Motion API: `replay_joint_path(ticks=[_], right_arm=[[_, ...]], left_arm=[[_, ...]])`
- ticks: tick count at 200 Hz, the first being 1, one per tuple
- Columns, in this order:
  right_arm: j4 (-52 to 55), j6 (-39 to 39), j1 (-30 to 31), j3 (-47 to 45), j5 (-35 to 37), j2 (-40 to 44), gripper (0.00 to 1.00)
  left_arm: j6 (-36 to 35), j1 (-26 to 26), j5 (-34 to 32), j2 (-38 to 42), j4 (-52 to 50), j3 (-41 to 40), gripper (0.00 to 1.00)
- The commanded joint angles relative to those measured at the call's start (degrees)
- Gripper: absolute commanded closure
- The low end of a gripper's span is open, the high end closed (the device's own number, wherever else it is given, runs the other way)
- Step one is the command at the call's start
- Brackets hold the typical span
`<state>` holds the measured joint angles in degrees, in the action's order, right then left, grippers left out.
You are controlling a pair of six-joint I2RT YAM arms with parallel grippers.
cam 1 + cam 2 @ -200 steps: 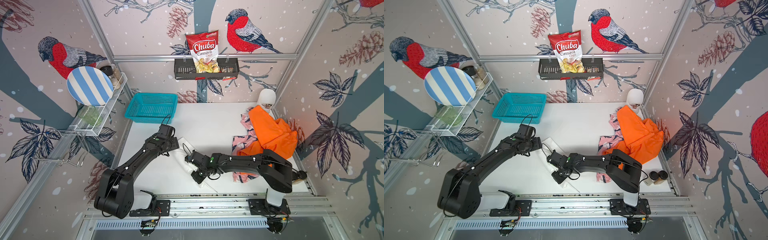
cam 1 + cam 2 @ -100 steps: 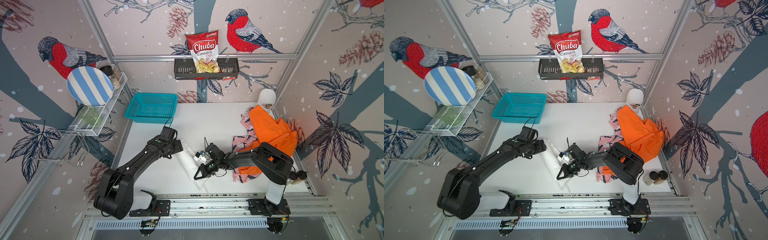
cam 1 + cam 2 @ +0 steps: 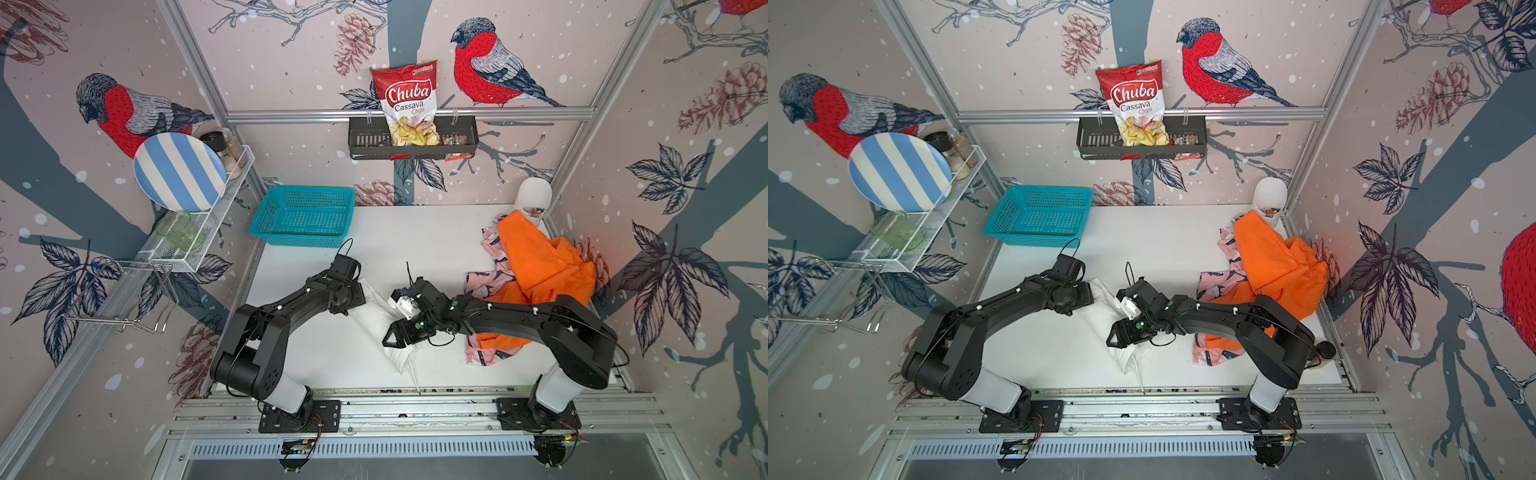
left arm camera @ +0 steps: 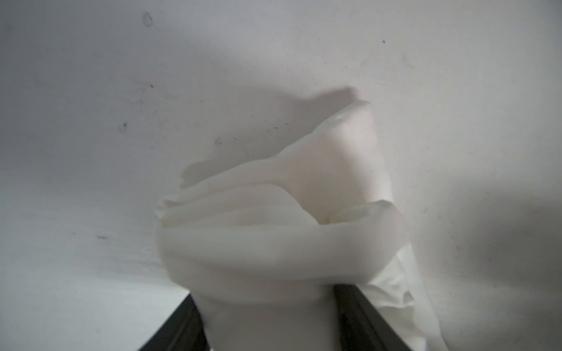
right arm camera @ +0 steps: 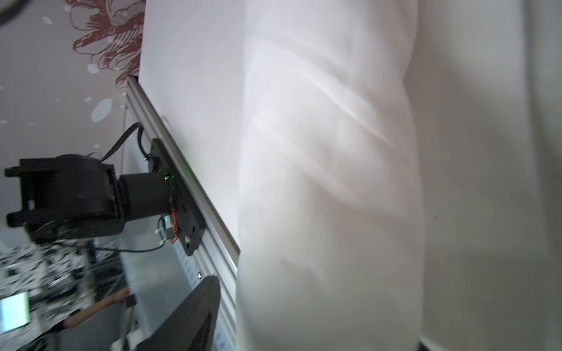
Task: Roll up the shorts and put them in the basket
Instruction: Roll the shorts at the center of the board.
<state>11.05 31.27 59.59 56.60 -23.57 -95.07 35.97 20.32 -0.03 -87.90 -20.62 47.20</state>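
The white shorts lie as a thick, loosely rolled bundle slanting across the middle of the white table, with a drawstring trailing toward the front rail. My left gripper is at the bundle's far end. In the left wrist view the cloth fills the gap between both black fingers and narrows there. My right gripper stands open over the bundle's near end; its one visible finger is apart from the cloth. The orange shorts lie heaped on the pink patterned shorts at the right.
A teal basket stands at the back left of the table. A white rounded object is in the back right corner. A wire shelf with a striped plate hangs on the left wall, a chip bag on the back wall.
My right gripper has turned over at the near end of the white shorts and opened, letting the cloth go. The bundle is thicker. My left gripper has slid slightly right and narrowed on the cloth.
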Motion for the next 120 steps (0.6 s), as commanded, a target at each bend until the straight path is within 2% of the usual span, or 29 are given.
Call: replay_joint_path(ticks=[1, 21, 60, 95, 120], right_arm=[[18.7, -4.6, 5.1, 6.6, 27.1, 1.1, 0.25], [27.2, -4.0, 10.7, 13.2, 41.2, -1.0, 0.22], [39.0, -1.3, 18.3, 23.8, 57.5, -10.4, 0.11], [41.4, -0.5, 20.1, 28.0, 59.6, -12.5, 0.03], [42.0, -1.0, 21.4, 31.2, 56.6, -12.9, 0.0]], left_arm=[[-1.1, -0.2, -0.2, -0.1, -0.1, -0.6, 0.37], [-1.2, -0.3, -0.1, 0.1, 0.0, -0.8, 0.36], [-1.5, -0.2, 0.6, -0.1, 0.2, -0.8, 0.36], [-1.9, -0.3, 0.6, -0.2, 0.0, -1.1, 0.36], [-2.1, -0.3, 0.6, -0.1, 0.1, -1.3, 0.35]])
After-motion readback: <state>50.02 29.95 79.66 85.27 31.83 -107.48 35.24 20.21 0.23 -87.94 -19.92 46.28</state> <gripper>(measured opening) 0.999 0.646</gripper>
